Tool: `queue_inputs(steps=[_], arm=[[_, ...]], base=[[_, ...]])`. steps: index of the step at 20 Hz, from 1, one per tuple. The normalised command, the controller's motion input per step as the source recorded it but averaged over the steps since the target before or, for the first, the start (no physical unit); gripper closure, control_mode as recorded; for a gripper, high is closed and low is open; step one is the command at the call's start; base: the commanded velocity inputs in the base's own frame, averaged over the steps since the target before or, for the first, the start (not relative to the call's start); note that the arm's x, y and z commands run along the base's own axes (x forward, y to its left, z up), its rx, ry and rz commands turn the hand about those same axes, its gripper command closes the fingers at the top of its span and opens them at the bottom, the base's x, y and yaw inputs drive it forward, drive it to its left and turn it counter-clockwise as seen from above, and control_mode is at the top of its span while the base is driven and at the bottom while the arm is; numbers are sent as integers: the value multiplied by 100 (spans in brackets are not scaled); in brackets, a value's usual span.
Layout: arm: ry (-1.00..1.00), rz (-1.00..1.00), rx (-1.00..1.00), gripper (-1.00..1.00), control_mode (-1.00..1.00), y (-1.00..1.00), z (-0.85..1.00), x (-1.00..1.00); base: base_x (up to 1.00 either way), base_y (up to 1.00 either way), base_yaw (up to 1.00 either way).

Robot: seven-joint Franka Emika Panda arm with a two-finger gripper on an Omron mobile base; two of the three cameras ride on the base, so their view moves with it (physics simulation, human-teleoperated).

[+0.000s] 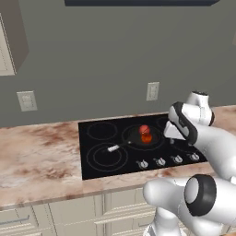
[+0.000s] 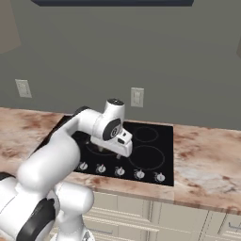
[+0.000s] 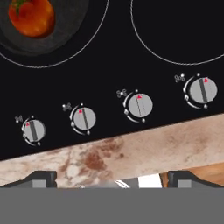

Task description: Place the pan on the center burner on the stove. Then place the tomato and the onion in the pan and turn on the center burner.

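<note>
Item: your gripper [image 3: 112,177], jaws spread wide, holding nothing, above the stove [image 1: 92,166] knobs [image 3: 140,105]. Pan [image 1: 133,138] on the center burner; tomato [image 1: 146,137] and onion [image 1: 144,129] inside it.

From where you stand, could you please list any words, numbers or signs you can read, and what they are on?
No words, brands or numbers are readable.
Small burner-position icon beside each knob on the stove: too small to read.
Red triangle pointer on each knob: a mark, not text.
</note>
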Motion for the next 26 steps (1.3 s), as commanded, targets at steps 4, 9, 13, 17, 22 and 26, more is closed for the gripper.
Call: queue_inputs(steps=[4, 9, 13, 17, 22, 26], arm=[[-15, 0, 0, -100, -100, 0, -17, -8], [-10, 0, 0, -100, -100, 0, -20, -5], [-5, 0, 0, -100, -100, 0, -19, -2], [-4, 0, 0, -100, -100, 0, -17, -4], [-1, 0, 0, -100, -100, 0, -15, -2], [0, 0, 0, -100, -100, 0, -13, 0]], base=[[0, 0, 0], [0, 0, 0], [0, 0, 0], [0, 0, 0], [0, 0, 0], [0, 0, 0]])
